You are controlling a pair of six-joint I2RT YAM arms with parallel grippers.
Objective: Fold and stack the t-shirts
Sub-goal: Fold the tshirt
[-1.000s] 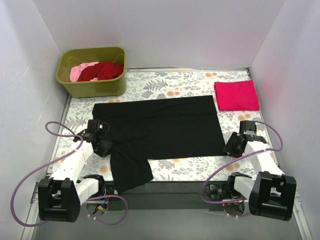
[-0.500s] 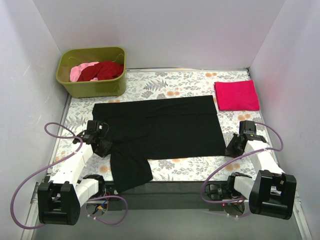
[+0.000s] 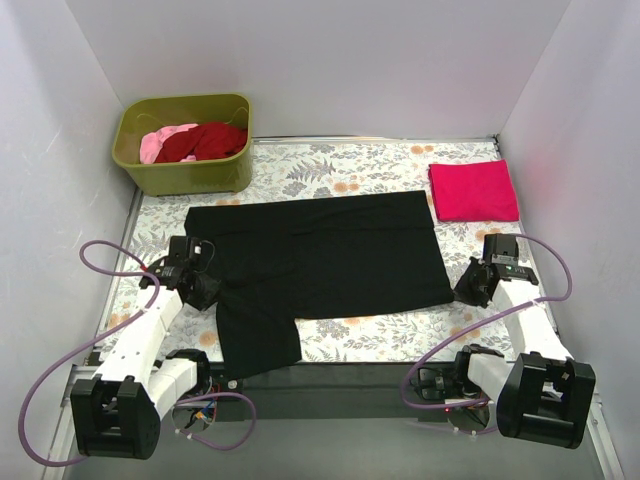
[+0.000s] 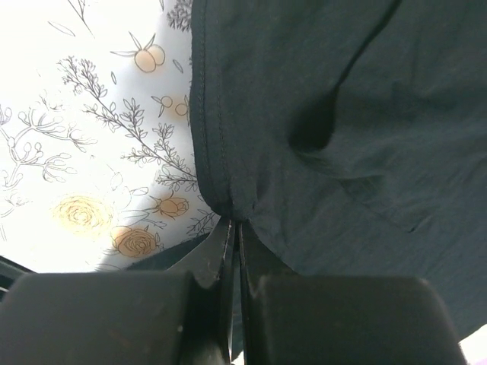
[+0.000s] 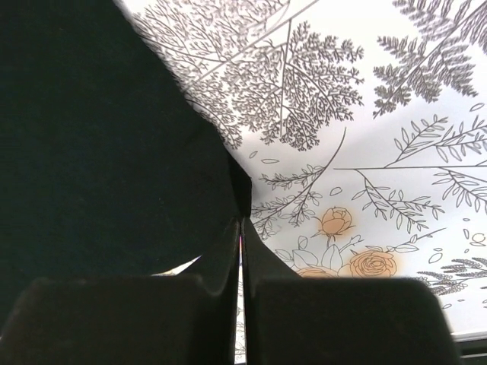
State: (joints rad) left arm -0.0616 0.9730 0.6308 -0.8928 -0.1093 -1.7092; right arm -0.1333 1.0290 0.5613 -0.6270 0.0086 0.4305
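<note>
A black t-shirt (image 3: 320, 255) lies spread flat across the middle of the floral cloth, one part hanging toward the near edge. My left gripper (image 3: 207, 291) is shut on its left hemmed edge; in the left wrist view the seam of the black t-shirt (image 4: 342, 137) runs into the tips of the left gripper (image 4: 234, 225). My right gripper (image 3: 460, 293) is shut on the shirt's near right corner, and the right wrist view shows the black t-shirt (image 5: 99, 137) pinched in the right gripper (image 5: 240, 222). A folded magenta-pink t-shirt (image 3: 473, 190) lies at the back right.
An olive-green tub (image 3: 185, 176) stands at the back left with a dark red t-shirt (image 3: 207, 140) and a pale pink t-shirt (image 3: 160, 143) bunched inside. White walls close in the left, right and back. The floral table cloth (image 3: 340, 170) covers the surface.
My right gripper has closed on the black shirt's near right corner and risen slightly. My left gripper, still shut on the shirt, has shifted a little up.
</note>
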